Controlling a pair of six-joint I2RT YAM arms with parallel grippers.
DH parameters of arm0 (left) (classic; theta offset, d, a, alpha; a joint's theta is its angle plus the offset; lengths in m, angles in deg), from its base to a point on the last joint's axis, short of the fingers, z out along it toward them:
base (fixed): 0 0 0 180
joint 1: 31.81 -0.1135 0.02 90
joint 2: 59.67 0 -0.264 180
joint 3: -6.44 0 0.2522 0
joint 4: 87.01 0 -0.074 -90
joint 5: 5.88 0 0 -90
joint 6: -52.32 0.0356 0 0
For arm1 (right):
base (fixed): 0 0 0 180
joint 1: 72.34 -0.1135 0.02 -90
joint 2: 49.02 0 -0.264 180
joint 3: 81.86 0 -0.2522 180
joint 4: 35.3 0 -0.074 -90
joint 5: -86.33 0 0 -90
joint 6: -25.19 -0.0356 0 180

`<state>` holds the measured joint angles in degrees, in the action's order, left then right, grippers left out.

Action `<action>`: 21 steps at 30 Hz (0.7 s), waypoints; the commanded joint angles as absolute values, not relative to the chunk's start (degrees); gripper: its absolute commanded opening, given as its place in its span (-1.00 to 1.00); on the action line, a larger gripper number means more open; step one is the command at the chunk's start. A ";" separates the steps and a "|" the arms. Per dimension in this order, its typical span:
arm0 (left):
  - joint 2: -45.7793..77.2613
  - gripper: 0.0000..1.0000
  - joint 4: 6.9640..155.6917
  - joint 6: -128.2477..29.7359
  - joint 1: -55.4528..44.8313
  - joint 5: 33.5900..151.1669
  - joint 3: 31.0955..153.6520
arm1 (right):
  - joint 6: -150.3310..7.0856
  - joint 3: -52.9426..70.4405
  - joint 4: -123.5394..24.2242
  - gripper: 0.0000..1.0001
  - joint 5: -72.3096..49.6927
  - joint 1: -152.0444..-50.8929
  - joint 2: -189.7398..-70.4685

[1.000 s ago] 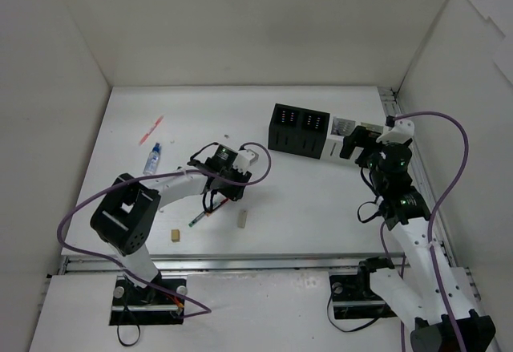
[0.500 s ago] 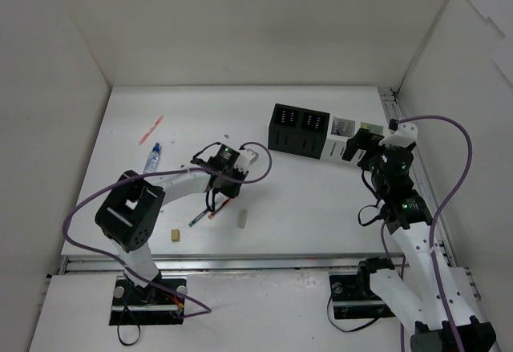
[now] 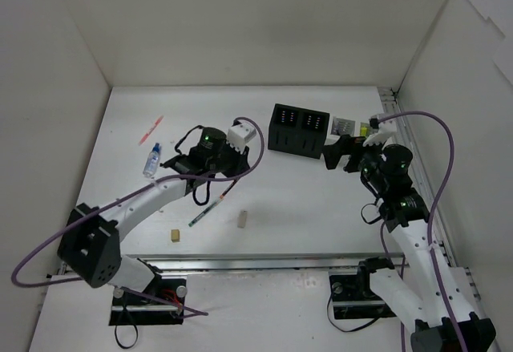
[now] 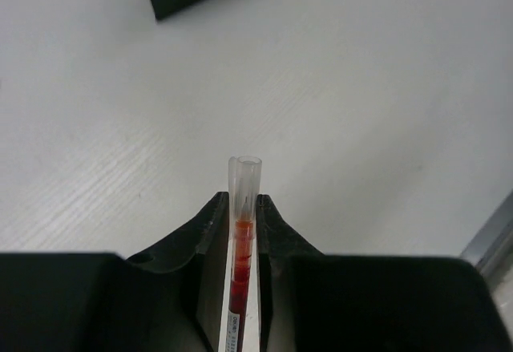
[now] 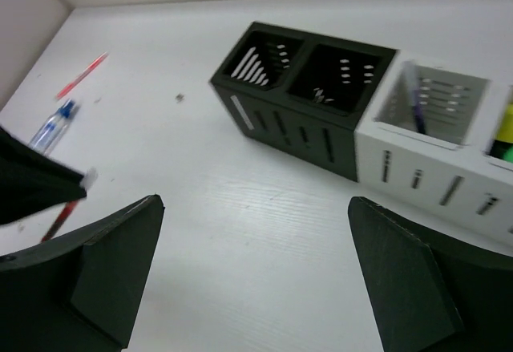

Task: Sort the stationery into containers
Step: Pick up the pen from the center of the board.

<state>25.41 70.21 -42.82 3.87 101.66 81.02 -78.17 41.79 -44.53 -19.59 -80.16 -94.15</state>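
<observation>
My left gripper [image 4: 243, 217] is shut on a red pen [image 4: 242, 232] with a clear cap, held above the table; from above it is left of centre [image 3: 215, 159]. A dark pen [image 3: 208, 209] and two beige erasers [image 3: 241, 219] [image 3: 174, 235] lie in front of it. A pink pen [image 3: 150, 130] and a clear blue-capped bottle [image 3: 152, 159] lie at the left. The black two-compartment box [image 5: 304, 103] and the white slotted box [image 5: 425, 155] stand at the back right. My right gripper [image 5: 256, 288] is open and empty, over the table just in front of the boxes [image 3: 338, 153].
The white box holds a purple pen [image 5: 417, 99], and a yellow-green highlighter [image 5: 505, 127] stands in its further compartment. White walls close in the table on three sides. A metal rail [image 3: 240, 264] runs along the near edge.
My left gripper has closed on the red pen, lifted it off the table and drawn back and up. My right gripper has moved a little left and forward from the white box.
</observation>
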 commanded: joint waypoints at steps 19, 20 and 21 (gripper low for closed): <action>0.81 -1.00 119.74 -64.48 6.42 107.33 64.42 | -80.02 41.94 -7.14 0.93 -40.33 -106.26 -113.34; 0.63 -1.00 120.96 -64.66 6.42 107.06 64.15 | -79.58 41.06 -6.88 0.92 -39.88 -107.40 -114.14; 0.54 -1.00 121.41 -64.75 7.03 106.53 63.63 | -79.14 40.53 -6.35 0.88 -39.44 -107.85 -114.85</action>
